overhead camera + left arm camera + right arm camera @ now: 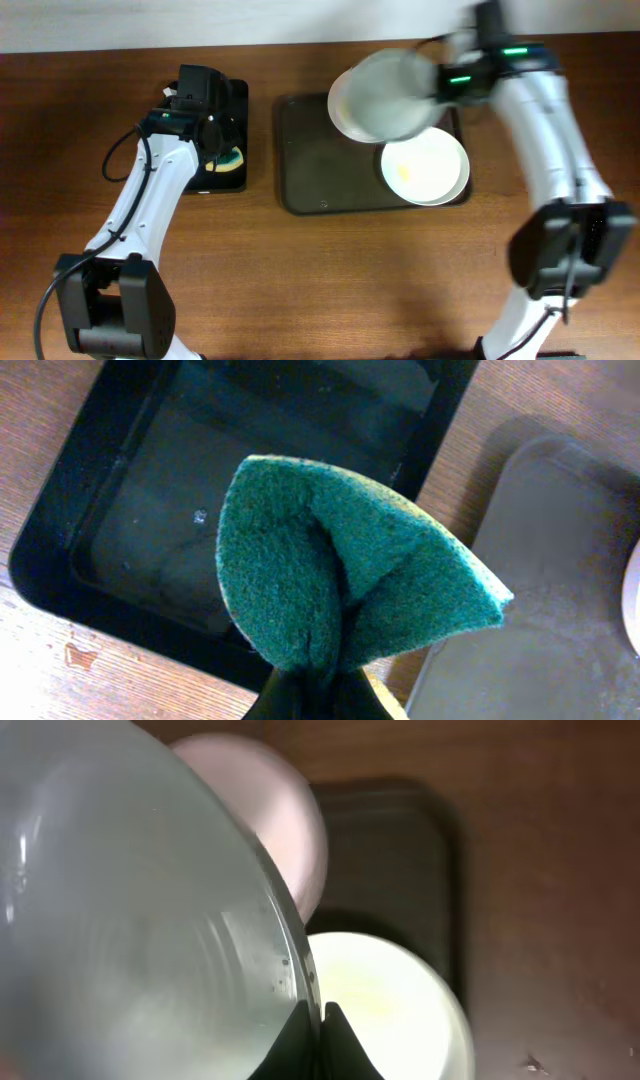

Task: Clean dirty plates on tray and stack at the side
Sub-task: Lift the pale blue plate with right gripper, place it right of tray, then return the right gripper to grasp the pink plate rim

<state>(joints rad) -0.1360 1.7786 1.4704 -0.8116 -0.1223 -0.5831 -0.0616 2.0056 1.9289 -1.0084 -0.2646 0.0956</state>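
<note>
The dark brown tray (310,160) lies mid-table. A white plate with a yellowish smear (425,167) rests at its right end, also in the right wrist view (390,1010). A second plate (343,112) sits at the tray's back, partly hidden. My right gripper (440,82) is shut on the rim of a third pale plate (390,95), held tilted above the tray; that plate fills the left of the right wrist view (130,920), my fingers (318,1035) pinching its edge. My left gripper (215,150) is shut on a green sponge (340,575), its fingers (320,695) above the black tray.
A smaller glossy black tray (200,500) sits left of the brown tray, also seen overhead (235,100). The brown tray's left corner shows in the left wrist view (550,590). Bare wooden table (330,280) lies in front of both trays.
</note>
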